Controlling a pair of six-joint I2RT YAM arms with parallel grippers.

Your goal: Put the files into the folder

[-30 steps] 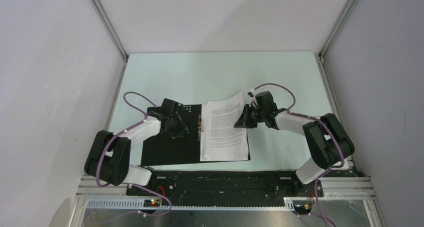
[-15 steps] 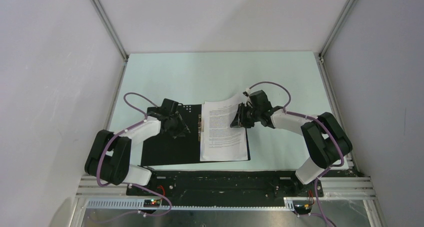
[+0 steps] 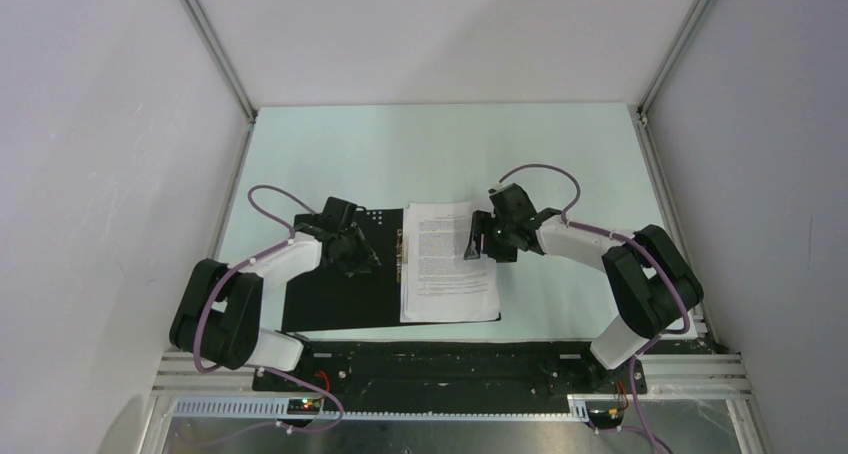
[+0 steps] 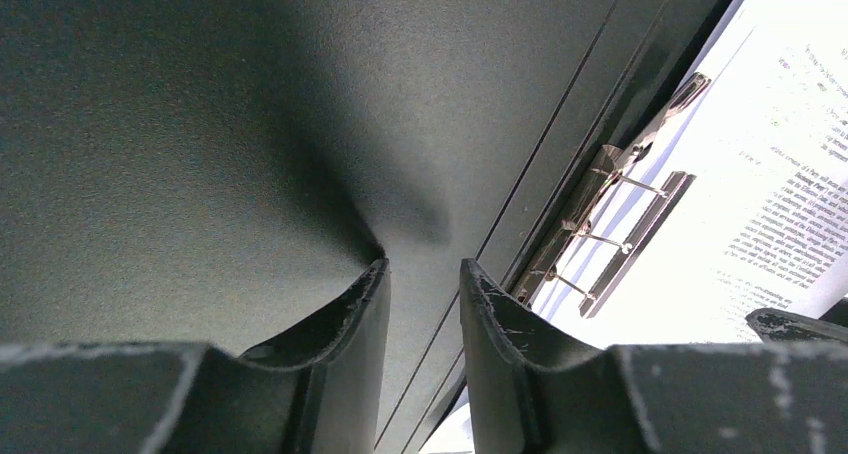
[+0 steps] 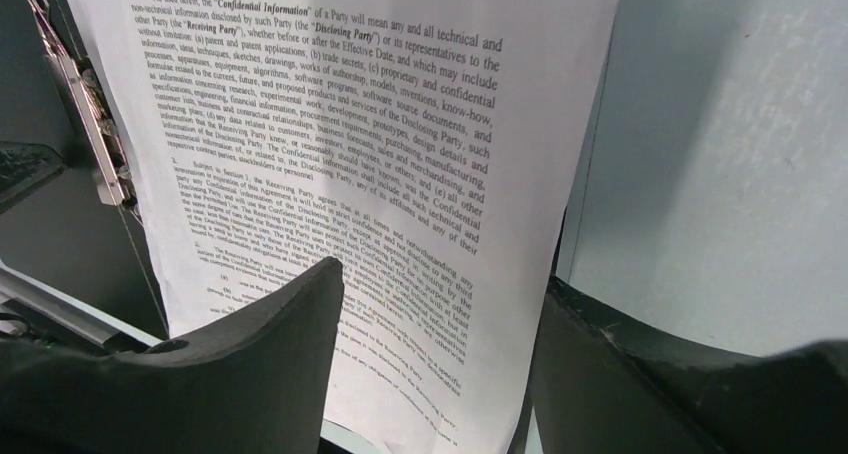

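Two pincers were mine, and both were at the open folder (image 3: pixel 330 299), which lay on the pale green bench (image 3: pixel 560 154) just ahead of my bases. White walls closed the bench in on three sides, and a purple cable (image 3: pixel 268 202) looped off each arm. A metal clip (image 4: pixel 615 229) along the folder's spine stood between my left pincer (image 3: pixel 360 257) and the printed sheets (image 3: pixel 447 269).

The folder showed its black inside. The sheets lay on its right half, white and covered with dense black text in numbered paragraphs, their left edge at the clip.

My left pincer was over the bare left half, its fingers (image 4: pixel 345 319) parted by a narrow gap and holding nothing. Whether the tips touched the black surface I could not tell. My right pincer (image 3: pixel 480 242) was at the sheets' right edge, released, its fingers wide apart with that edge running between them.

From above the text was only grey lines. The right wrist view let the words be read, "Confidential Information" among them. Only the left wrist view showed the clip's wire prongs.
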